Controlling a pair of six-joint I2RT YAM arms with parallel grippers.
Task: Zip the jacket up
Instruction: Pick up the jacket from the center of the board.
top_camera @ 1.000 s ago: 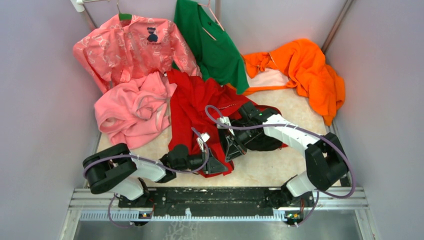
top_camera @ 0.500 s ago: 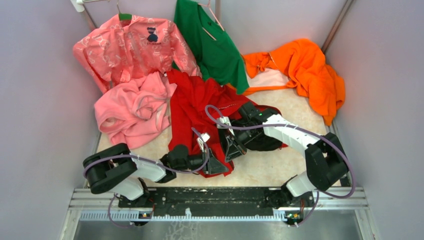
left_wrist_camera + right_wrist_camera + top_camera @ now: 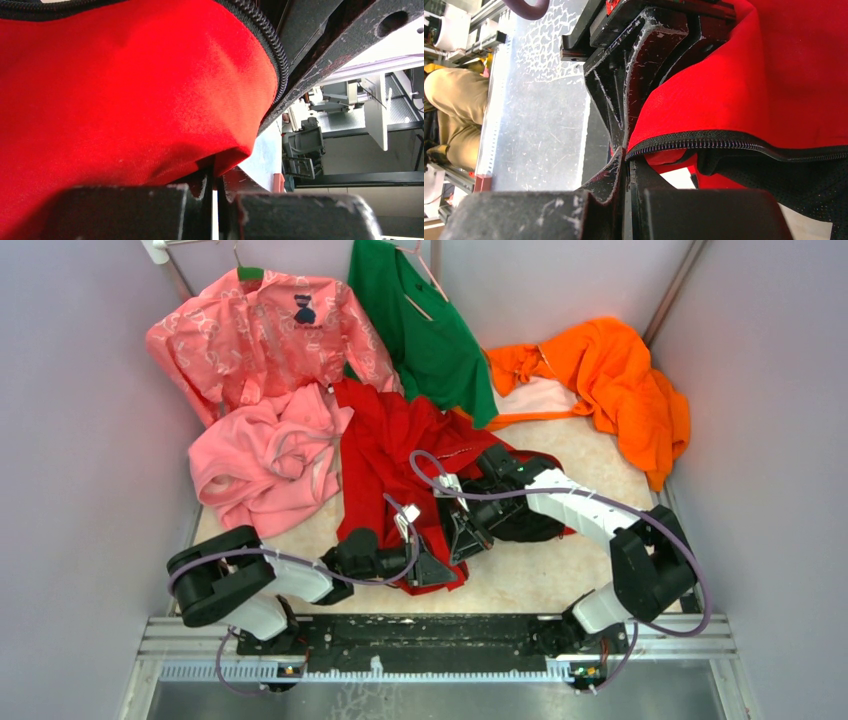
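The red jacket lies crumpled mid-table, its dark lining showing under the right arm. My left gripper is shut on the jacket's lower hem; in the left wrist view red cloth fills the left half of the frame and is pinched between the jaws, with the dark zipper along its edge. My right gripper is shut on the zipper edge just above; in the right wrist view the zipper tape runs into the closed jaws. No zipper slider shows.
A pink fleece garment lies left of the jacket. A patterned pink shirt and a green shirt hang at the back. An orange garment lies at the back right. Grey walls close both sides.
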